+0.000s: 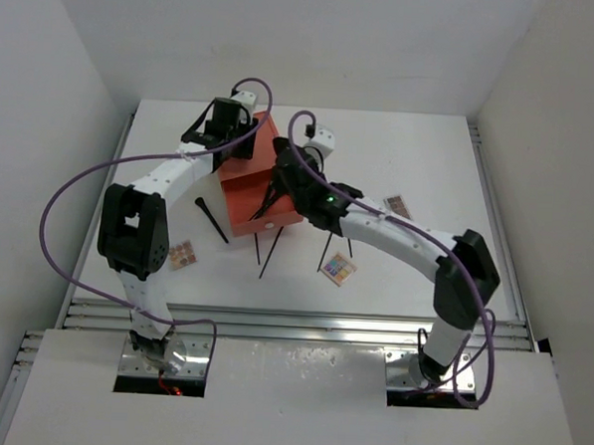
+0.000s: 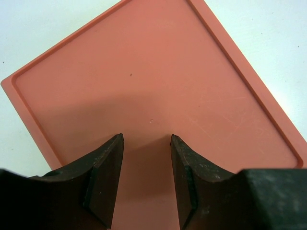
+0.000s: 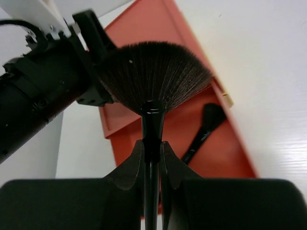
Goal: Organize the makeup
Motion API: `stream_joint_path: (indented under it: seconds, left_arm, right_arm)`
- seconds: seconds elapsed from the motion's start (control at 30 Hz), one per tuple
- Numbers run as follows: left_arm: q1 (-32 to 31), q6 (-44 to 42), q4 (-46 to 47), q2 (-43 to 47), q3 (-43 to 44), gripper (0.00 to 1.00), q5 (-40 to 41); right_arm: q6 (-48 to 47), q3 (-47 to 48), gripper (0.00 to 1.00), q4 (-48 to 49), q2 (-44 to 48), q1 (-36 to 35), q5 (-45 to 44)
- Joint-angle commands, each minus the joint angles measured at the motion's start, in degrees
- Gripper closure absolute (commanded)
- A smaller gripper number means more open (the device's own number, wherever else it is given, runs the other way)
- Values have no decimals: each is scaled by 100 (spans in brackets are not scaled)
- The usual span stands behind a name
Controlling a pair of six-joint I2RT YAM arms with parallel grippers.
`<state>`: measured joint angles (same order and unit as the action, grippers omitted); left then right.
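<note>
Top external view, left to right: a small palette [image 1: 181,254] lies flat on the counter [image 1: 430,160] just beside the left arm's elbow. A black brush [image 1: 213,221] lies near the orange drawer box [image 1: 241,195]. Thin black sticks [image 1: 272,251] lie in front of the box. A multicoloured palette [image 1: 337,270] and a further palette [image 1: 398,205] sit to the right, apart from each other.

Left tool [image 2: 146,143]: jaws moderately parted, nothing between them, poised over the flat top of the box. Cannot tell whether it touches.

Right tool [image 3: 151,148]: jaws closed tight on the slim handle of a fan brush [image 3: 153,76], just below the ferrule. Bristles point away from the open drawer [image 3: 211,153], where another brush [image 3: 204,125] already lies.

Handling, as a judgement: the fan brush is light, with a stiff, smooth handle, so it is likely to swivel in a pinch. Its bristles are soft and easily splayed, so hold the handle, never the fan. The palettes look thin, flat and hard to get under; take them by opposite edges.
</note>
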<state>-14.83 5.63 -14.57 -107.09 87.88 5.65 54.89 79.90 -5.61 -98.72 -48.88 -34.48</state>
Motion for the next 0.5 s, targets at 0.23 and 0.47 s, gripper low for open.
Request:
stream_joint_path:
  seconds: [0.23, 0.47]
  left_arm:
    - [50, 35, -64, 144, -201, 50, -3]
    - [50, 35, -64, 144, -201, 50, -3]
  right_arm:
    - [2190, 790, 100, -432, -1070, -148, -85]
    - [3167, 975, 98, -661, -1457, -130, 406]
